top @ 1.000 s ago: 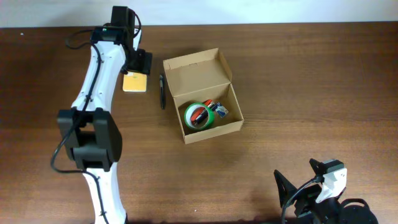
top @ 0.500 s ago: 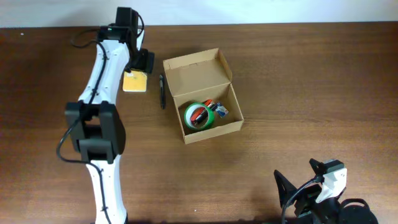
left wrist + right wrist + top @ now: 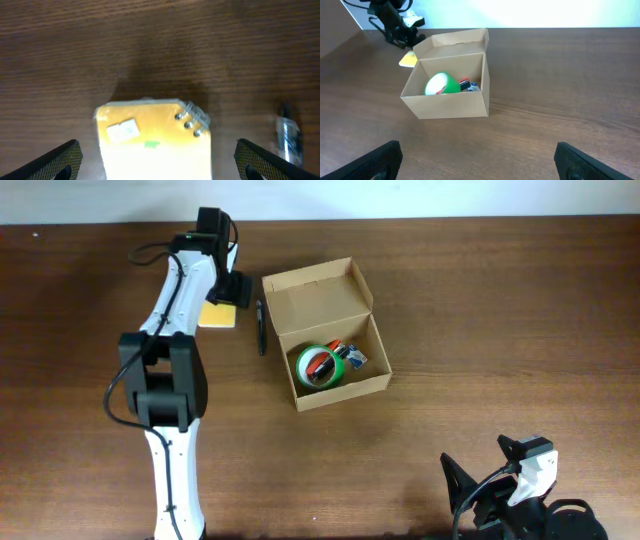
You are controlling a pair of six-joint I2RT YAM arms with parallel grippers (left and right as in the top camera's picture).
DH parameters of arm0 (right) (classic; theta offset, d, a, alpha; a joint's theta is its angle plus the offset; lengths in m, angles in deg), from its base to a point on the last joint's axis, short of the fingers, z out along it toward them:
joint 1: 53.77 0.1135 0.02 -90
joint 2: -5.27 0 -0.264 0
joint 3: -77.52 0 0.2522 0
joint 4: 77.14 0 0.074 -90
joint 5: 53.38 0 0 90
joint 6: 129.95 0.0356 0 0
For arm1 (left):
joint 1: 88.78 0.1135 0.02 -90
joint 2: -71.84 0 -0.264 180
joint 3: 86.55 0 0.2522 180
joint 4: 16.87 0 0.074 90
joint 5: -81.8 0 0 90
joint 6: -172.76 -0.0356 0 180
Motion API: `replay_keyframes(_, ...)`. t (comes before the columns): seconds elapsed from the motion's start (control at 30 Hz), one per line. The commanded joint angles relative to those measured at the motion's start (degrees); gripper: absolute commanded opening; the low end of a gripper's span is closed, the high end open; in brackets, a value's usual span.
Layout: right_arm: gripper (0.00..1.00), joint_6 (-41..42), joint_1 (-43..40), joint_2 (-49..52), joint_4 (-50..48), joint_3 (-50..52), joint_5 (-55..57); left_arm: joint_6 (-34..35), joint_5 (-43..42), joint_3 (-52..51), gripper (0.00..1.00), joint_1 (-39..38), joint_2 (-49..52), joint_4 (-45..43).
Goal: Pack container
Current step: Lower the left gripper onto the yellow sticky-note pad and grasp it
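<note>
Wooden table (image 3: 500, 330), one container (image 3: 345, 390), one notepad (image 3: 152, 140), one pen (image 3: 262, 328), left end effector (image 3: 160, 160) wide, right end effector (image 3: 480, 160) wide

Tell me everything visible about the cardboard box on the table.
The container is a plain tan-brown cardboard box, rectangular, standing on the wooden table, its hinged lid folded open. Inside lie a green tape roll and small stationery pieces. A black pen lies beside it, apart.

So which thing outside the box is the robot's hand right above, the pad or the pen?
The yellow pad: it sits right under the open left gripper. The black pen lies off to one side, by the box.
</note>
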Motion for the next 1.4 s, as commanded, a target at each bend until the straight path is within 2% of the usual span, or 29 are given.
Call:
replay_keyframes(0.0, 0.99, 0.1, 0.1, -0.4, -0.2, 0.0, 0.9, -0.5, -0.6, 1.0, 0.97, 0.4, 2.2, -0.3)
replay_keyframes(0.13, 0.99, 0.1, 0.1, -0.4, -0.2, 0.0, 0.9, 0.1, -0.3, 1.0, 0.97, 0.6, 3.5, -0.9)
replay_keyframes(0.37, 0.99, 0.1, 0.1, -0.4, -0.2, 0.0, 0.9, 6.0, 0.0, 1.0, 0.97, 1.9, 3.7, -2.6)
replay_keyframes(0.9, 0.99, 0.1, 0.1, -0.4, -0.2, 0.0, 0.9, 6.2, -2.0, -0.5, 0.96, 2.4, 4.1, 1.5)
replay_keyframes(0.97, 0.99, 0.1, 0.1, -0.4, -0.2, 0.0, 0.9, 6.3, -2.0, -0.6, 0.89, 2.4, 4.3, 1.9)
replay_keyframes(1.03, 0.99, 0.1, 0.1, -0.4, -0.2, 0.0, 0.9, 6.3, -2.0, -0.6, 0.78, 2.4, 4.6, 2.2)
replay_keyframes(1.17, 0.99, 0.1, 0.1, -0.4, -0.2, 0.0, 0.9, 6.5, -2.0, -0.6, 0.7, 2.4, 5.6, 2.7)
replay_keyframes(1.37, 0.99, 0.1, 0.1, -0.4, -0.2, 0.0, 0.9, 6.4, -2.1, -0.6, 0.27, 2.4, 6.7, 3.8)
